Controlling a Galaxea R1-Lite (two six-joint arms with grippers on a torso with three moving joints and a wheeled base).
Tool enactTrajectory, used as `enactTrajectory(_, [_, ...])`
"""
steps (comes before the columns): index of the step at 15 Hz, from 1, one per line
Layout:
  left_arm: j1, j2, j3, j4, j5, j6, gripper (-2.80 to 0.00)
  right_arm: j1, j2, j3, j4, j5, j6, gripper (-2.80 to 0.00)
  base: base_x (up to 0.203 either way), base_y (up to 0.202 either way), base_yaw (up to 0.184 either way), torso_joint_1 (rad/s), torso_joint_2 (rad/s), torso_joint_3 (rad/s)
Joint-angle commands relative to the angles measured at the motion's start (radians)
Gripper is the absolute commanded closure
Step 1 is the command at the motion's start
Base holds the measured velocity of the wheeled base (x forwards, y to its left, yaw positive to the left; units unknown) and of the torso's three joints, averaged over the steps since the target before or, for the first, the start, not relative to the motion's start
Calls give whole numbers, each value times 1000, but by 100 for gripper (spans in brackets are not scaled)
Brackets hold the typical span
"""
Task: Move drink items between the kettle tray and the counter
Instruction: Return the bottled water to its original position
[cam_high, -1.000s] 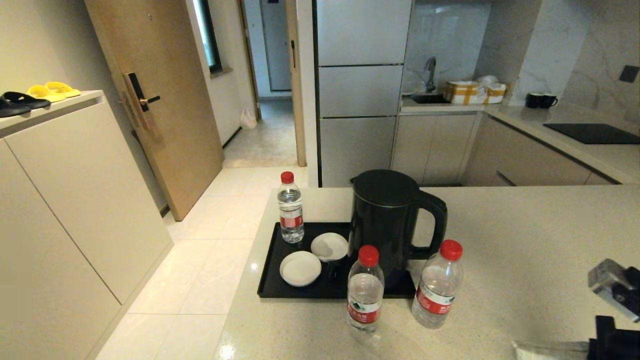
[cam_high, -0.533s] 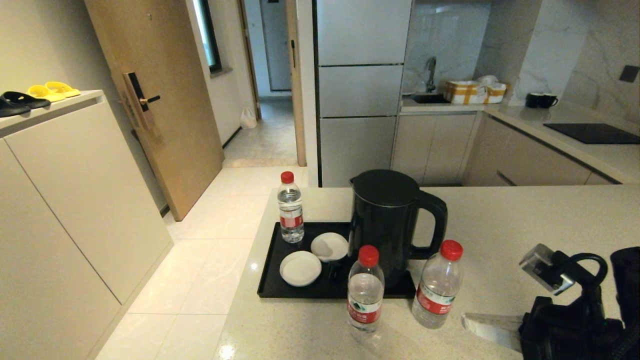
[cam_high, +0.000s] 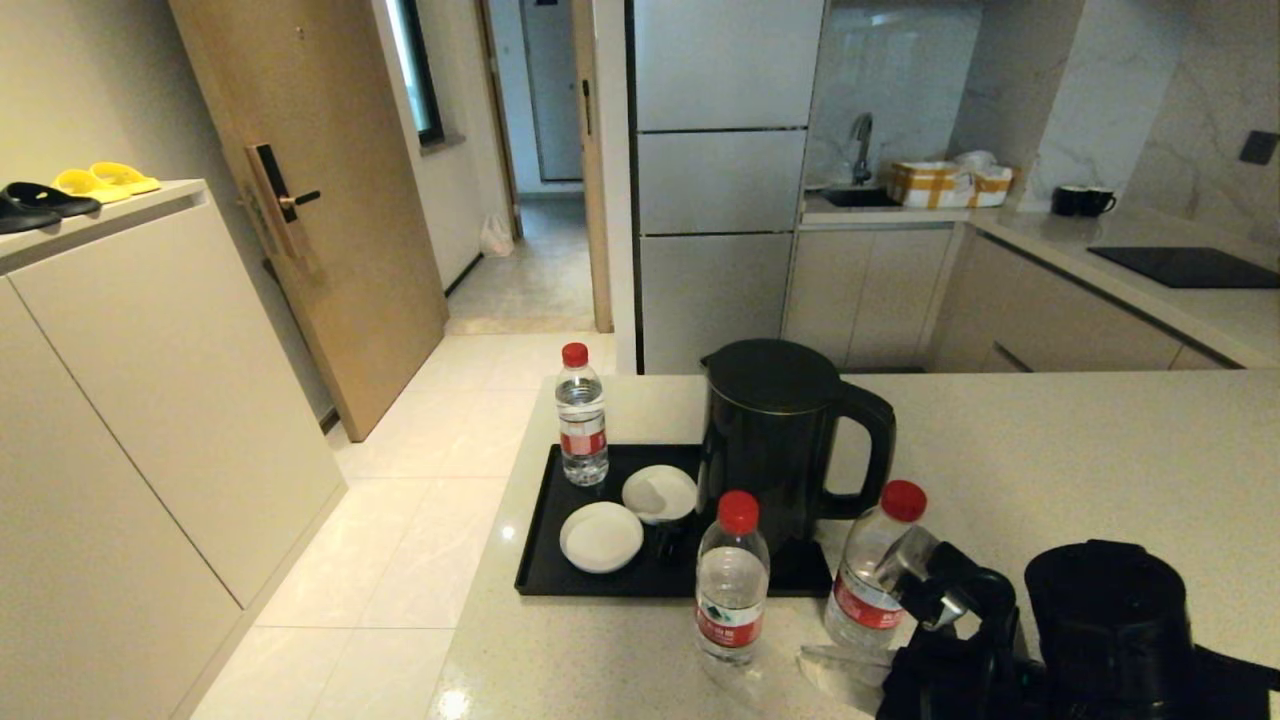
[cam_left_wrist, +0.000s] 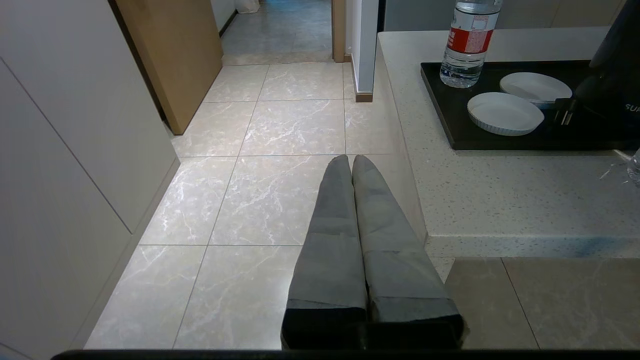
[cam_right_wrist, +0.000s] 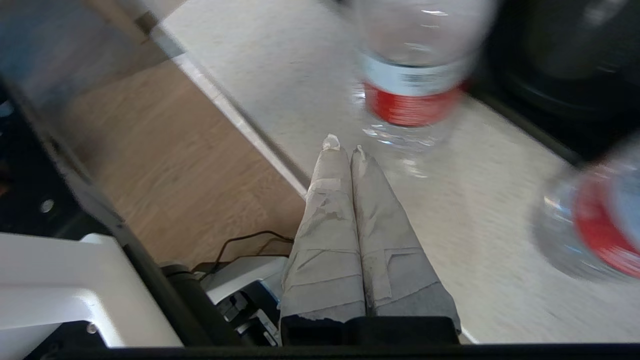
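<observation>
table: beige speckled table (cam_high: 1050, 460), carries everything below.
kettle tray: black kettle tray (cam_high: 545, 540) at the table's left end, by the edge that drops to the tiled floor (cam_left_wrist: 280, 130).
on tray: black kettle (cam_high: 775, 440), handle to the robot's right; two white dishes (cam_high: 601, 536) in front-left of it; far bottle (cam_high: 582, 428) upright in the tray's far-left corner.
middle bottle: middle bottle (cam_high: 731, 580) upright on the table, just in front of the tray's near rim, off the tray.
right bottle: right bottle (cam_high: 872, 570) upright on the table at the tray's near-right corner, partly covered by the right arm.
right claw: right claw (cam_right_wrist: 342, 145) fingers pressed together, holding nothing; low over the table's near edge, tips just short of the middle bottle's base. In the head view the arm (cam_high: 1100, 640) fills the lower right.
left claw: left claw (cam_left_wrist: 348, 161) closed, empty, parked off the table's left end above the floor, pointing along the table's side.
obstacles: the kettle stands right behind both near bottles; the two bottles stand near each other, with a gap.
head only: slippers (cam_high: 60, 190), sink and black hob (cam_high: 1185, 265) on the far counter.
left wrist only: kettle plug (cam_left_wrist: 565, 112) lying on the tray beside the dishes.
right wrist only: how close the fingertips sit to the middle bottle; right bottle blurred at the frame's side.
</observation>
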Motion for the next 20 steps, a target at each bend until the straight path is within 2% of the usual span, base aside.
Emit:
enactTrajectory(1, [0, 1, 0, 0, 0, 0, 0, 31, 48, 7, -32, -31, 1, 0, 0, 0, 0, 0, 0, 0])
enactTrajectory(3, [0, 1, 0, 0, 0, 0, 0, 49, 84, 14, -108, -112, 2, 0, 0, 0, 0, 0, 0, 0])
enactTrajectory(4, [0, 0, 0, 0, 0, 0, 0, 56, 116, 37, -172, -126, -1, 0, 0, 0, 0, 0, 0, 0])
enactTrajectory(9, [0, 1, 0, 0, 0, 0, 0, 69, 284, 150, -483, -138, 1, 0, 0, 0, 0, 0, 0, 0])
enactTrajectory(11, [0, 1, 0, 0, 0, 0, 0, 69, 312, 165, -541, -149, 3, 0, 0, 0, 0, 0, 0, 0])
enactTrajectory(12, [0, 1, 0, 0, 0, 0, 0, 70, 316, 162, -542, -188, 4, -280, 0, 0, 0, 0, 0, 0])
enactTrajectory(13, [0, 1, 0, 0, 0, 0, 0, 71, 326, 152, -549, -214, 8, -280, 0, 0, 0, 0, 0, 0])
enactTrajectory(20, [0, 1, 0, 0, 0, 0, 0, 73, 311, 113, -548, -215, 56, -280, 0, 0, 0, 0, 0, 0])
